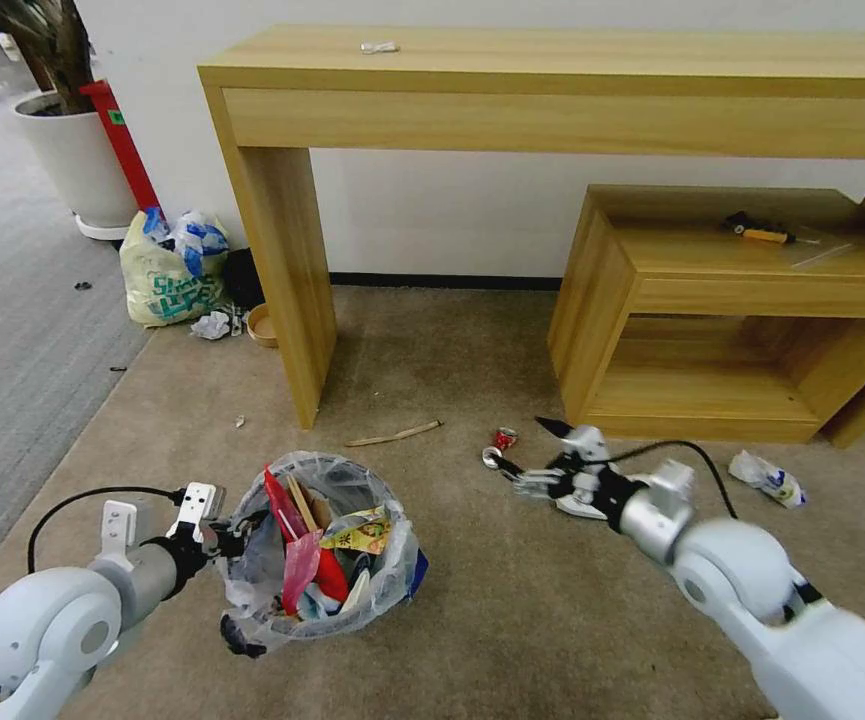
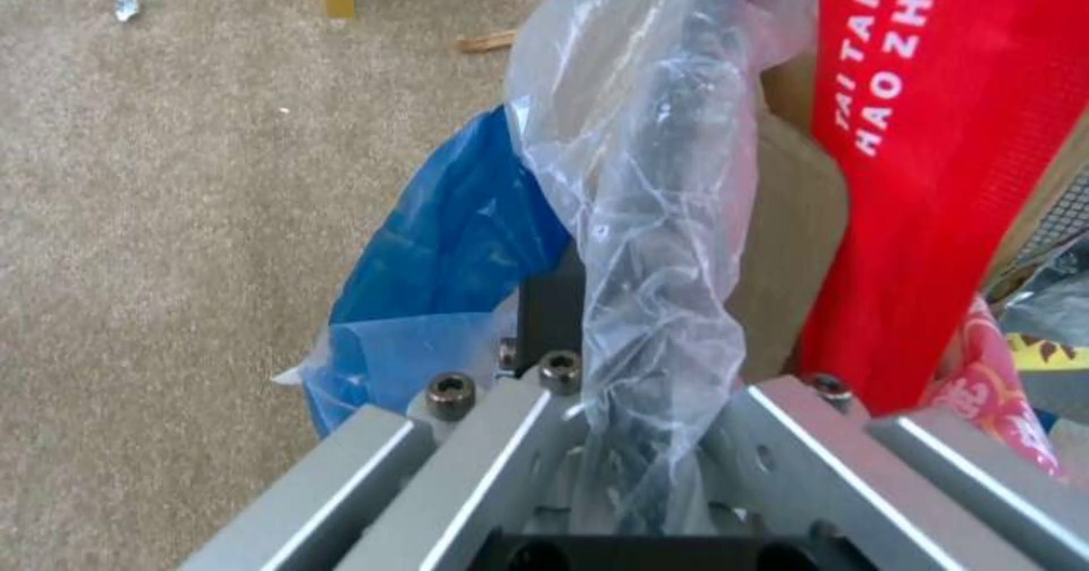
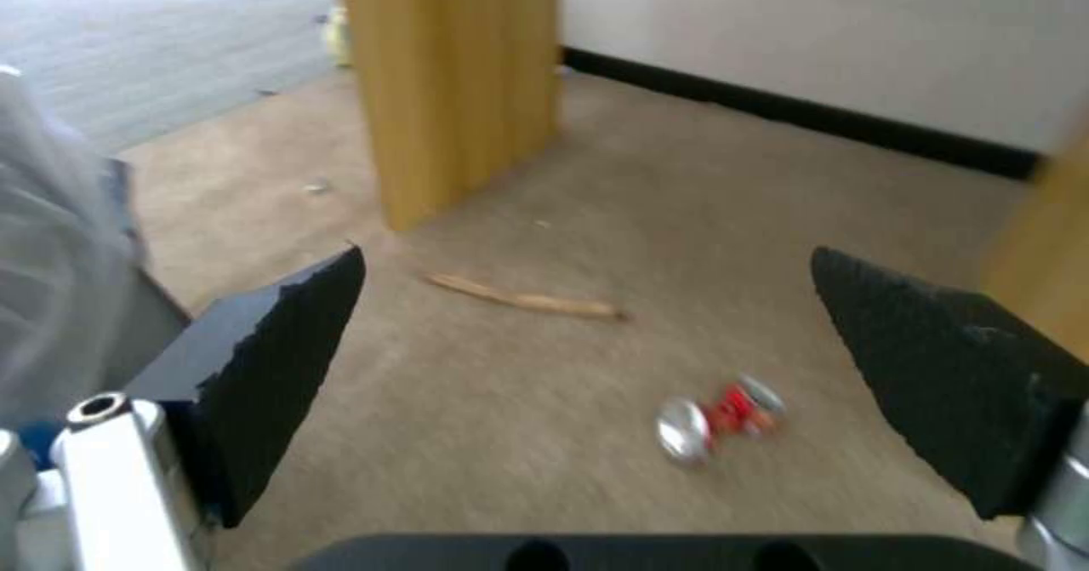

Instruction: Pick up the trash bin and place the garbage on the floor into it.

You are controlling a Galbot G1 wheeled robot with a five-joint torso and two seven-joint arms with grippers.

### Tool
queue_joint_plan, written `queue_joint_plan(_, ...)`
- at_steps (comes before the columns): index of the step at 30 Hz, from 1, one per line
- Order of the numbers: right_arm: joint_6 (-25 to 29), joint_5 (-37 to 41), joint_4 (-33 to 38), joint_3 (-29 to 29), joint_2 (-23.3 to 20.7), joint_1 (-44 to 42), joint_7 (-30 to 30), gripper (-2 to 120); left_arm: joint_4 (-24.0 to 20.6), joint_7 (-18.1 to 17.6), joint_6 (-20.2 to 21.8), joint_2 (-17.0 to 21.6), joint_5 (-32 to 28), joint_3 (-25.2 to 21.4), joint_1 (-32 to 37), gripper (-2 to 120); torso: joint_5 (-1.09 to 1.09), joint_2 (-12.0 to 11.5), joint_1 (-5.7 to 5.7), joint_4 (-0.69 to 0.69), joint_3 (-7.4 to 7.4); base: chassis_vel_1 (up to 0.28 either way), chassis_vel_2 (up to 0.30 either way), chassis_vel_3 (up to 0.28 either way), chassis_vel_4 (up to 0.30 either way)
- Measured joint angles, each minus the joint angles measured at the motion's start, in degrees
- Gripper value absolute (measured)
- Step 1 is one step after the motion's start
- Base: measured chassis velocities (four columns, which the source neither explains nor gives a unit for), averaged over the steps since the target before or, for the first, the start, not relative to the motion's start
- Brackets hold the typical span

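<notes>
Left gripper (image 1: 220,537): clamped on the rim of the trash bin (image 1: 322,550); keep it level
Right gripper (image 3: 590,384): jaws spread wide, above the crushed can (image 3: 721,418) on the floor (image 1: 512,600); descend straight over it

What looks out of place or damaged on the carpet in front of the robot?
A crushed can lies on the floor just ahead of the open right end effector, flattened and dented. A thin wooden stick lies loose beside the table leg. A crumpled wrapper sits near the low shelf.
</notes>
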Motion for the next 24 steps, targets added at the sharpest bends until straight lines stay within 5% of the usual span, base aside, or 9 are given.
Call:
queue_joint_plan(9, 3.1, -3.6, -0.5, 9.9, 5.0, -7.2, -1.7, 100, 0.6, 0.6, 0.0, -0.3, 0.3, -0.1, 0.0, 0, -0.01, 0.0, 0.00, 0.01, 0.00, 0.000, 0.000, 0.000, 0.000)
queue_joint_plan(24, 4.5, -5.5, 2.6, 15.2, 11.2, -13.1, -1.7, 100, 0.7, 1.4, 0.0, -0.1, 0.2, -0.4, 0.0, 0, -0.03, 0.0, 0.00, 0.02, 0.00, -0.003, -0.004, 0.002, 0.003)
